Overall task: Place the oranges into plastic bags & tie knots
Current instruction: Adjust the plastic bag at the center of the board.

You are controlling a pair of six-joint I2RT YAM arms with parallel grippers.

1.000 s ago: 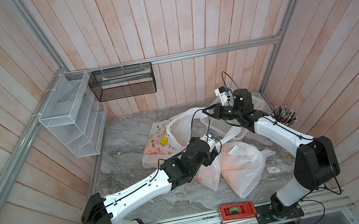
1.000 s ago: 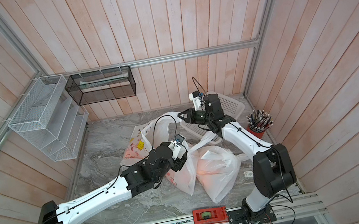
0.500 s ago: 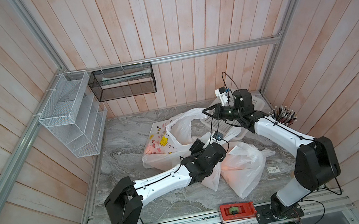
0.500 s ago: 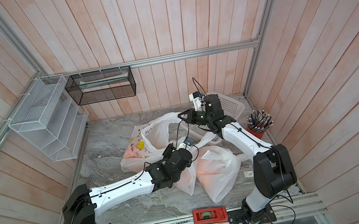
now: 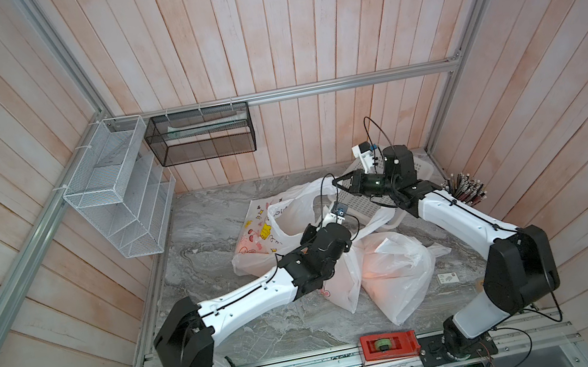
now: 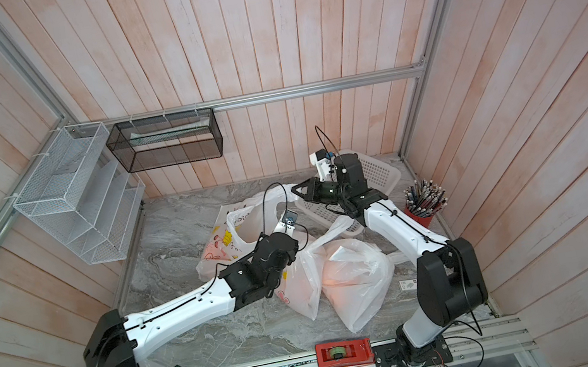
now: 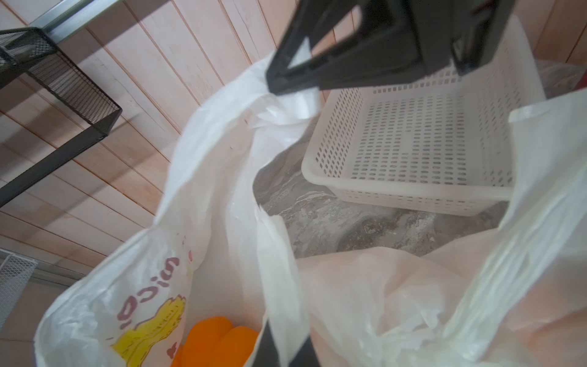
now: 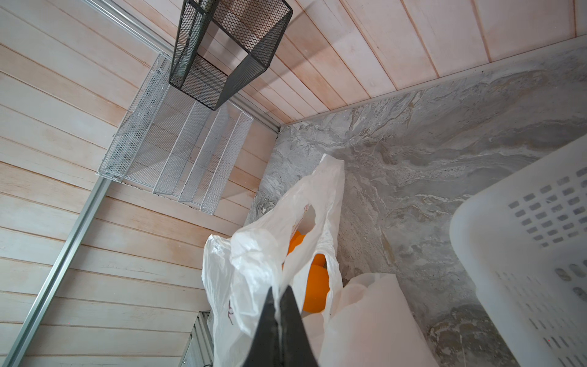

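Take the robot's edge of the bench (image 5: 209, 224) as 6 o'clock. A red box (image 5: 388, 346) sits on the rail at 6. Just beyond it, two filled bags (image 5: 398, 276) lie side by side near the middle, with orange showing through the film. I cannot tell whether they are knotted. The left forearm (image 5: 248, 303) reaches across above them.

Past these, toward 11, stands the printed bag (image 5: 264, 234), mouth up, with the oranges (image 7: 216, 336) low inside it. The left hand (image 7: 287, 348) is closed narrow on a white strip of film at the bag's near rim, apparently one handle. The right hand (image 5: 336, 182), reaching in from 1 o'clock, is pinched tight on the far handle and holds it raised, so the mouth is stretched between the two hands.

Behind, at 1 to 2 o'clock, the perforated basket (image 6: 380, 173) shows no fruit. A cup of pencils (image 5: 464, 187) stands at 3.

Knotting this bag looks like the step due, and the risks lie in the film. It is thin and slick, so a narrow pinch may slide off once the handles are crossed. If the hands pull apart too hard, a handle could tear, or the bag could tip and let oranges roll out. A loose handle of the neighbouring filled bag lies just beside the left hand and could get gathered into the knot. The left forearm, passing over the filled bags, might drag them along.
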